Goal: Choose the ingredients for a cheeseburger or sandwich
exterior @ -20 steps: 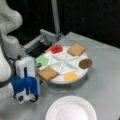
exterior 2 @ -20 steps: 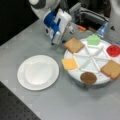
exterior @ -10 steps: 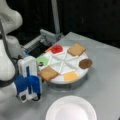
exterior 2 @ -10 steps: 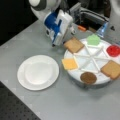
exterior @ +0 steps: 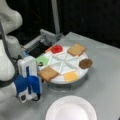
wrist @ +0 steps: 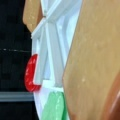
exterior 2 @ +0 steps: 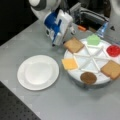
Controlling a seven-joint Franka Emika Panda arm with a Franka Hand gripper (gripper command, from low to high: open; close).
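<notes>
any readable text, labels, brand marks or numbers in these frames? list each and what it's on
None readable.
Gripper, beside the near toast square: blue and white housing, no legible marking in both front views.
Divided tray and its food pieces: no print visible.
White plate: plain, no print.
Wrist view: only toast, tray dividers, red tomato disc and green lettuce; no text.

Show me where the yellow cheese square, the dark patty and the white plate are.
yellow cheese square (exterior 2: 69, 64), a front view, its centre
dark patty (exterior 2: 88, 77), a front view, its top face
white plate (exterior 2: 25, 82), a front view, its rim
</notes>
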